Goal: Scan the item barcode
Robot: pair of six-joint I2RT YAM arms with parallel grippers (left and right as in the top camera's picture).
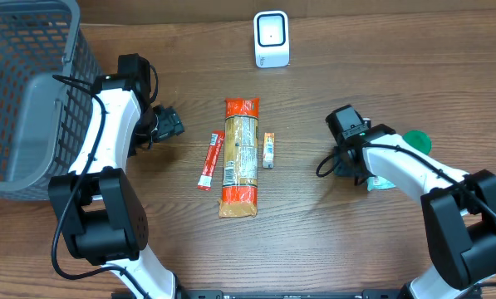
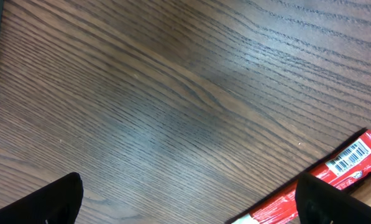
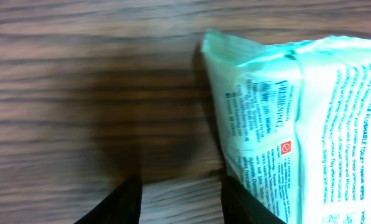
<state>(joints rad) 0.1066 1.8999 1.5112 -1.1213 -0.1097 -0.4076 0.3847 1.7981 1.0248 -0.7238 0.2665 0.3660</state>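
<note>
Nothing is scanned yet. Left gripper (image 1: 169,123) gapes, centre-left. Right gripper (image 3: 182,190) fingers stand apart beside the wipes (image 3: 297,124), seemingly ungripped. The scanner (image 1: 271,39) waits upper centre.

In the right wrist view the wipes pack (image 3: 284,112) runs off the frame at 3 and 5 o'clock, its print blurred but partly readable. Overhead, the right arm (image 1: 405,170) hides most of it; the basket (image 1: 19,50) is cut off at 9 and 12 o'clock
</note>
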